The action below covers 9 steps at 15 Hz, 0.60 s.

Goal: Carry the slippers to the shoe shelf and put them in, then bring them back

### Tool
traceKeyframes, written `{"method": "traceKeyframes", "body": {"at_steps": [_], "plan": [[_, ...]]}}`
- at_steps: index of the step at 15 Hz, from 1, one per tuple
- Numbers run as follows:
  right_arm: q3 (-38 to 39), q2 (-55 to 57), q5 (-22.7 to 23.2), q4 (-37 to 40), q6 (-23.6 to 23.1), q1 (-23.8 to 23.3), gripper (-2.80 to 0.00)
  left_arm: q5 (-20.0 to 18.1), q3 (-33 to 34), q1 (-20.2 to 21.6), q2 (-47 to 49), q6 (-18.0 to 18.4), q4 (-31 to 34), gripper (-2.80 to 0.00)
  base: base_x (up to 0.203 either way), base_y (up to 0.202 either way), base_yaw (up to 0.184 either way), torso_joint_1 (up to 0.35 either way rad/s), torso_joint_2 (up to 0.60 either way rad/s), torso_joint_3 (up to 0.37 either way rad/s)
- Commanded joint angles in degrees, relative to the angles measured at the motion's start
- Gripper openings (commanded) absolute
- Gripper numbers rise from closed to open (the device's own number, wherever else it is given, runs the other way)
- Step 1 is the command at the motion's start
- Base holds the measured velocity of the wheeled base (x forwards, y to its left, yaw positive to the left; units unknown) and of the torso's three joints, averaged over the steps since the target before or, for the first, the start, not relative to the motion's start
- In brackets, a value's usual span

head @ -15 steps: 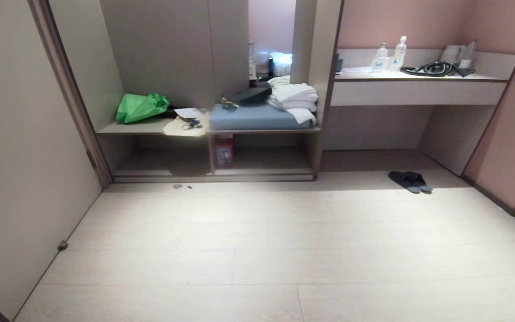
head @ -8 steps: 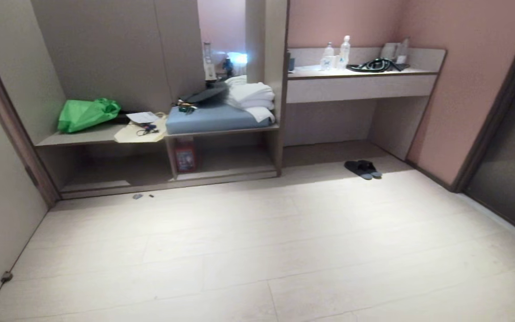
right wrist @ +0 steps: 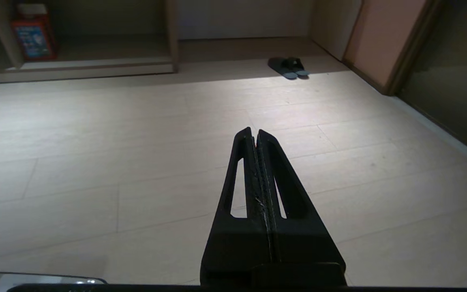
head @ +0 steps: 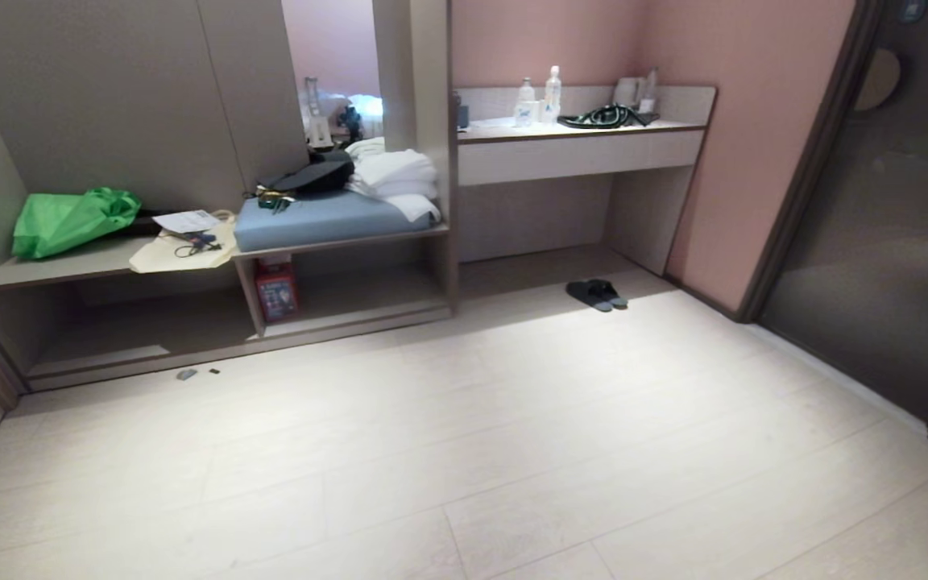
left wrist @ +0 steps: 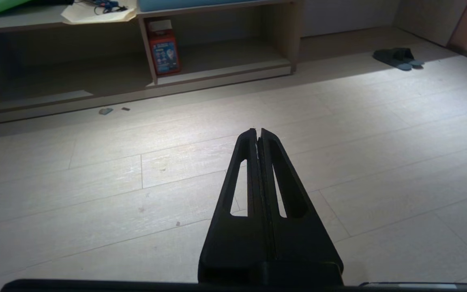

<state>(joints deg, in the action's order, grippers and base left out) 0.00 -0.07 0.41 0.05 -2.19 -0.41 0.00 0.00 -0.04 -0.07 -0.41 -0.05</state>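
Observation:
The slippers [head: 596,294] lie side by side on the pale floor in front of the desk recess, also seen as slippers [left wrist: 397,59] and slippers [right wrist: 288,67] far ahead in both wrist views. The shoe shelf [head: 351,316] is the low beige cubby under the bench, left of them, its base board [left wrist: 221,72] bare. My left gripper [left wrist: 257,132] is shut and empty, hanging over the open floor. My right gripper [right wrist: 255,132] is likewise shut with nothing in it. Neither arm shows in the head view.
A red box [head: 276,292] stands in the cubby by its divider. A blue cushion [head: 327,217], white towels [head: 394,179] and a green bag [head: 69,219] lie on the bench. The desk [head: 577,149] carries bottles and a cable. Small scraps [head: 187,374] lie on the floor. A dark glass door [head: 883,209] is at right.
The whole head view has swung to the right: shelf, desk and slippers have slid leftward in the picture and the dark door has come in. The things themselves have not moved.

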Motion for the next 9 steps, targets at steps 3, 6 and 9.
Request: {"method": "traceKeyframes", "body": {"at_steps": [3, 6, 9], "plan": [[0.0, 0.1, -0.1, 0.0, 0.7, 0.0, -2.80, -0.1, 0.0, 0.0, 0.1, 0.3, -0.1, -2.80, 0.000, 0.000, 0.000, 0.000, 0.00, 0.000], [0.0, 0.1, -0.1, 0.0, 0.5, 0.0, -2.80, 0.0, 0.0, 0.0, 0.0, 0.4, -0.1, -2.80, 0.000, 0.000, 0.000, 0.000, 0.00, 0.000], [0.0, 0.1, -0.1, 0.0, 0.7, 0.0, -2.80, 0.0, 0.0, 0.0, 0.1, 0.1, 0.0, -2.80, 0.000, 0.000, 0.000, 0.000, 0.00, 0.000]]}}
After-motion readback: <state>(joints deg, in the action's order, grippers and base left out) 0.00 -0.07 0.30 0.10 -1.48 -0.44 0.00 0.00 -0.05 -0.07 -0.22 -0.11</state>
